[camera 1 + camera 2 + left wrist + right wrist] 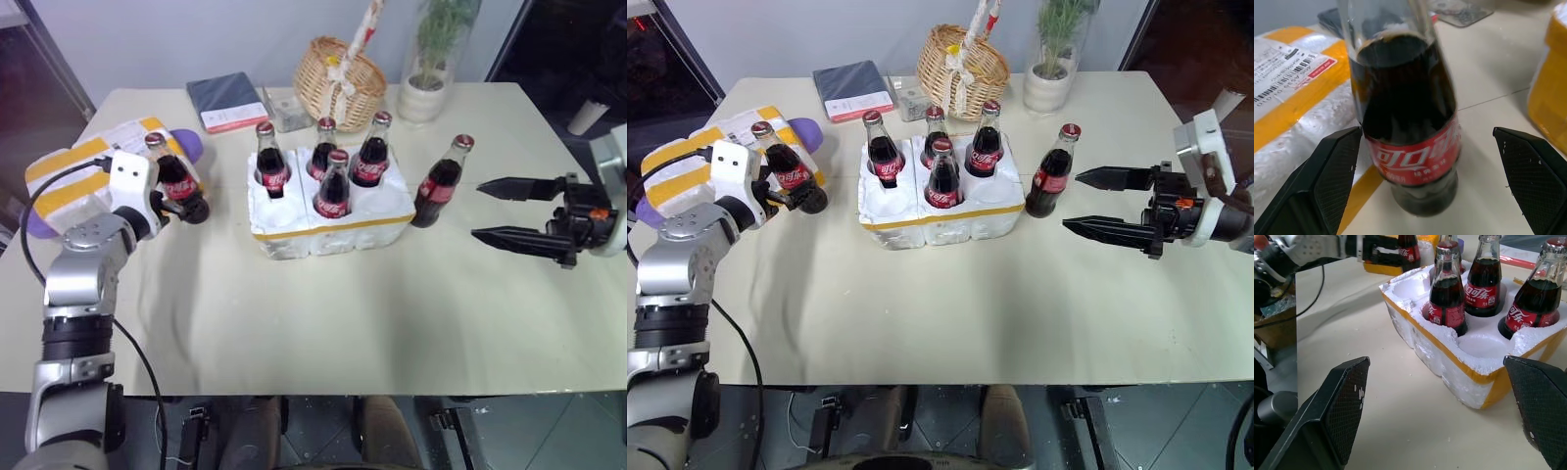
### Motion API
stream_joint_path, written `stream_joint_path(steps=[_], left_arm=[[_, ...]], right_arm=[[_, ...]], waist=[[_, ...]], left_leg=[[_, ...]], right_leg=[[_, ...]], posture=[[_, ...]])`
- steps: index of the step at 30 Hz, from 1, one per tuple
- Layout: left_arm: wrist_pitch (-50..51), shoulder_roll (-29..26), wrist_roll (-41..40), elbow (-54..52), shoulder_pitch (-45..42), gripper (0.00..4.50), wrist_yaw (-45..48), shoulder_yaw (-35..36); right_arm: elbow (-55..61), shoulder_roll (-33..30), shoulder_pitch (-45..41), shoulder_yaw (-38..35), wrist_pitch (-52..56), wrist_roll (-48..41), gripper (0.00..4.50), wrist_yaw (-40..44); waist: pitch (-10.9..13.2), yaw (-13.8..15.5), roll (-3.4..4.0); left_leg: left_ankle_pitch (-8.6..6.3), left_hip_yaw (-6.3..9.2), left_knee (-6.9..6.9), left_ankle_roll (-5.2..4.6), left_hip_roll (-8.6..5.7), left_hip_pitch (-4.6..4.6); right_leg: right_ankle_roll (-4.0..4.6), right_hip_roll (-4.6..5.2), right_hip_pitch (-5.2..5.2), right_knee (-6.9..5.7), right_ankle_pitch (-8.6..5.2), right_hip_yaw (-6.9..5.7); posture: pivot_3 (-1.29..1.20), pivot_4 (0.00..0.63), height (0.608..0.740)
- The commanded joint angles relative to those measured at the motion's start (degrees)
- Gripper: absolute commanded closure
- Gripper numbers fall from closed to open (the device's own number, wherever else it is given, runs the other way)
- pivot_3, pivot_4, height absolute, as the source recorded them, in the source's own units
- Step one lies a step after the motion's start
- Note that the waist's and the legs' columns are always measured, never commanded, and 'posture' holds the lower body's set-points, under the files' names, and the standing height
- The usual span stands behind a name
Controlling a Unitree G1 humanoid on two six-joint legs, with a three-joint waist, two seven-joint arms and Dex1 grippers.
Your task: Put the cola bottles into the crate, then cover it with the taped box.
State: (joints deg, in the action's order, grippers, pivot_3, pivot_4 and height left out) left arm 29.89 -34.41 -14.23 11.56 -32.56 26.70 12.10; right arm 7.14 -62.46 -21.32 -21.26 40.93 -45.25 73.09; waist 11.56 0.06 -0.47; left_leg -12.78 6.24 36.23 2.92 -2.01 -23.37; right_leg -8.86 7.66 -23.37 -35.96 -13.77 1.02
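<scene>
At about nine o'clock on the table sits the taped box (93,171), white foam with yellow stripes, partly behind my left arm. My left gripper (186,204) is spread wide around a loose cola bottle (174,174) standing just beside that box; from the left wrist camera the bottle stands between the two fingers (1334,171), and I cannot tell whether either pad touches the glass. At the centre sits the crate (328,227), the low white foam tray with one yellow band, and four cola bottles (333,186) already stand in its wells. The well at the crate's front right corner looks empty; the wrist camera on my right arm shows another empty one at a far corner. At about three o'clock a sixth bottle (439,183) stands on the table just beside the crate's right end. Further right my right gripper (505,211) hangs wide open, holding nothing, apart from that bottle. So I judge four of six bottles placed, two left to load, and the covering not begun. A purple thing behind the taped box is mostly hidden.
</scene>
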Motion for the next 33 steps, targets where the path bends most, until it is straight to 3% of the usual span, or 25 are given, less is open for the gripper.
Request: stream_joint_path(steps=[1,6,9,11,17,21,25,29,33], left_arm=[[-3.5,0.2,0.9,4.9,-4.1,0.01,0.1,-0.1],[-7.4,0.7,2.5,12.1,-7.9,0.01,2.0,-2.0],[-8.1,0.9,1.7,12.7,-8.6,0.87,3.9,-2.3],[-7.7,0.5,1.9,12.8,-8.7,1.83,4.4,-2.3],[-5.8,-2.0,1.3,10.9,-9.2,1.83,4.4,-0.1],[2.7,-3.8,-8.8,3.2,-10.7,1.83,9.0,5.9],[14.4,-8.9,-21.0,-6.3,-12.0,1.83,19.0,8.2],[21.7,-13.4,-30.6,-13.2,-13.7,1.83,28.7,7.2],[21.5,-12.1,-29.6,-13.7,-17.5,1.83,30.0,1.0]], right_arm=[[2.8,0.2,-0.7,-2.4,0.7,-1.9,0.00,-1.9],[5.1,0.8,-0.9,-3.1,2.5,-3.3,0.00,-5.3],[5.9,0.9,-0.4,-4.2,3.2,-4.1,0.00,-6.8],[6.2,0.7,0.1,-4.8,3.2,-4.3,0.00,-7.0],[4.8,0.5,0.4,-5.5,2.2,-3.9,0.00,-6.9],[3.3,0.3,1.3,-5.6,0.6,-2.8,0.00,-5.8],[2.3,0.1,2.8,-6.5,-0.3,-2.4,0.00,-4.3],[0.6,0.0,3.9,-6.9,-1.9,-1.3,0.00,-2.9],[-0.6,0.3,4.7,-7.3,-3.3,-0.6,0.00,-2.1]], waist=[[0.0,0.0,0.00],[0.0,0.0,-0.01],[0.0,-0.1,-0.01],[0.0,-0.1,-0.01],[0.0,-0.7,-0.04],[0.1,-1.0,-0.18],[0.2,-1.0,-0.31],[0.2,-0.8,-0.31],[0.2,-0.7,-0.31]], left_leg=[[0.00,0.00,0.00,0.00,0.00,0.00],[0.00,0.00,0.01,0.00,-0.01,-0.01],[0.00,0.00,-0.01,0.00,-0.01,-0.01],[0.00,0.01,-0.01,0.00,-0.01,-0.01],[0.00,0.02,-0.01,0.00,-0.01,-0.03],[0.00,0.02,-0.04,0.00,0.00,-0.06],[0.00,0.03,-0.03,0.00,0.00,-0.18],[0.00,0.02,-0.02,0.00,0.00,-0.17],[0.01,0.02,0.01,0.01,0.00,-0.06]], right_leg=[[0.00,0.00,0.00,0.00,0.00,0.00],[-0.01,0.01,0.00,0.00,0.00,0.00],[-0.01,0.01,-0.03,-0.01,0.00,0.00],[-0.01,0.01,-0.03,-0.02,0.00,-0.01],[-0.01,0.01,-0.03,-0.02,0.01,-0.01],[-0.01,0.00,-0.11,-0.05,0.00,-0.01],[-0.01,0.00,-0.22,-0.07,0.00,-0.01],[-0.01,0.00,-0.17,-0.04,0.00,-0.01],[-0.01,0.01,-0.04,-0.05,0.00,-0.02]], posture=[[0.00,0.150,0.736],[0.00,0.150,0.736],[0.00,0.150,0.736],[0.00,0.150,0.736],[0.00,0.150,0.736],[0.00,0.150,0.736],[0.00,0.150,0.736],[0.00,0.150,0.736],[0.00,0.150,0.736]])
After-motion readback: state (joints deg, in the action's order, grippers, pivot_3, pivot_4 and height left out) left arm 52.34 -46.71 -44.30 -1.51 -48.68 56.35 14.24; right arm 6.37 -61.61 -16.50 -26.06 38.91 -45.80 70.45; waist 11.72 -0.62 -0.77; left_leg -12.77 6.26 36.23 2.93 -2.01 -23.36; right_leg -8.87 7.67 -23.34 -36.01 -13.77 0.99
